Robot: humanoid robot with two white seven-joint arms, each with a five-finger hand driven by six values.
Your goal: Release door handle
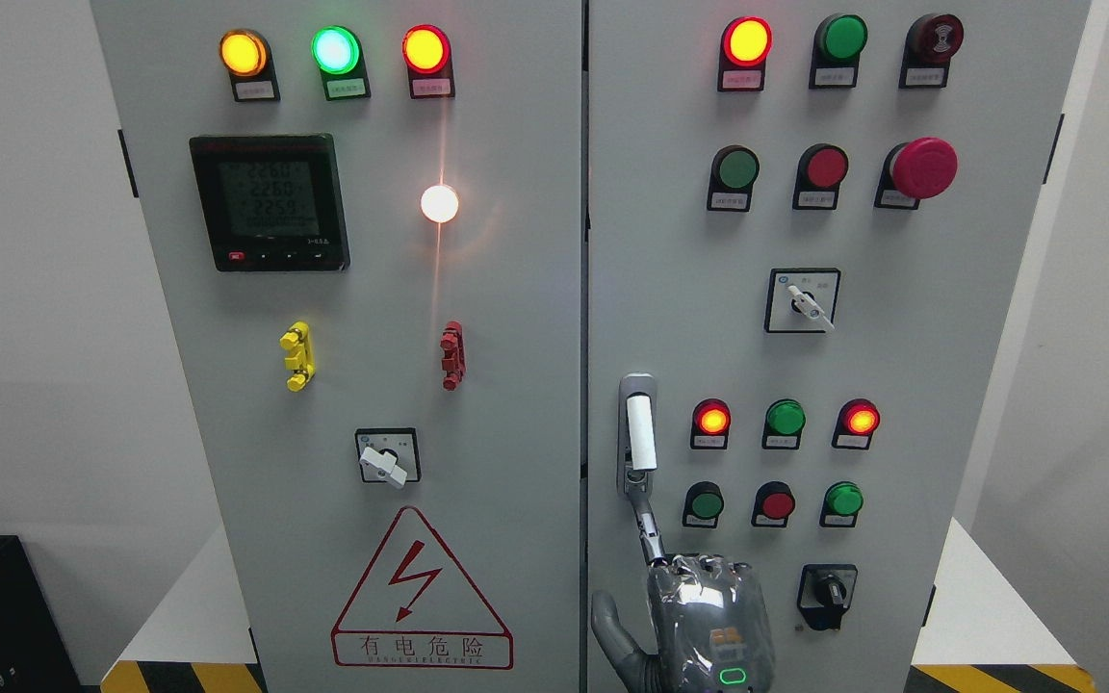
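The door handle (641, 433) is a white upright lever in a silver housing at the left edge of the cabinet's right door (901, 366). My right hand (699, 616) comes up from the bottom edge just below it, its back toward the camera. One finger (649, 527) is stretched up and reaches the lower end of the handle's housing. The thumb (607, 626) is spread out to the left. The hand does not close around the lever. My left arm is out of view.
The right door carries lit and unlit round buttons, a red mushroom stop button (922, 168) and rotary switches (803, 300) (828, 595). The left door (362, 346) has a meter, lamps, a switch and a hazard sign. Black-and-yellow tape marks the floor.
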